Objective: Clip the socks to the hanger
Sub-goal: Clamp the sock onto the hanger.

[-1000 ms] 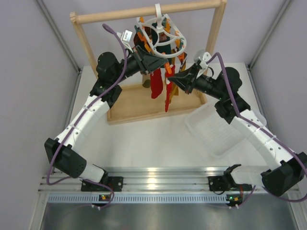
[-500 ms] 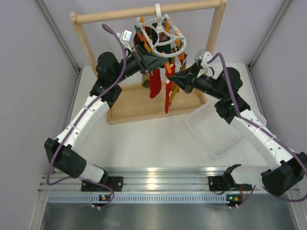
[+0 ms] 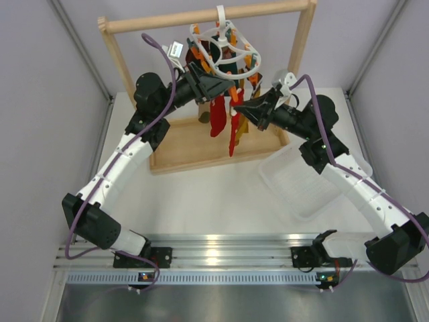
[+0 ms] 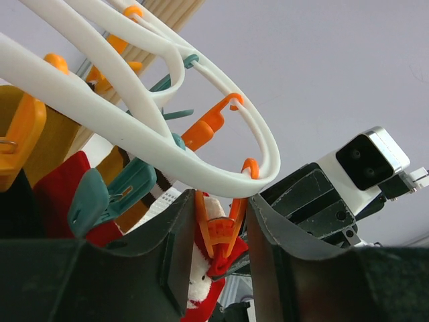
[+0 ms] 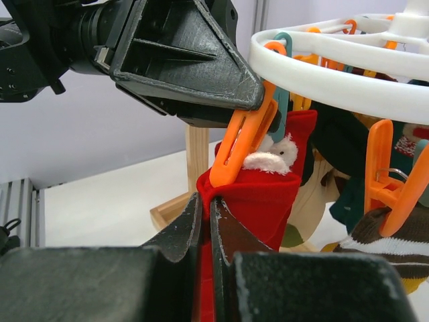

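One wooden rack (image 3: 201,16) is stood on the worktop (image 3: 201,201), with the hanger (image 5: 335,72) hooked over its bar and several socks (image 3: 218,119) already clipped on. A red sock (image 5: 251,194) is pinched at its cuff by the closed right hand (image 5: 206,208) and offered to an orange clip (image 5: 244,137). That clip is straddled by the left hand (image 4: 221,201); whether it is squeezed cannot be told. Compared with a second ago, the hanger is tipped slightly.

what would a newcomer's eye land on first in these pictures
The white ring hanger, bristling with orange and teal clips, dangles from the wooden rack at the table's far side. Both arms meet at it: the left tool straddles an orange clip biting a red sock, whose edge the right tool pinches.
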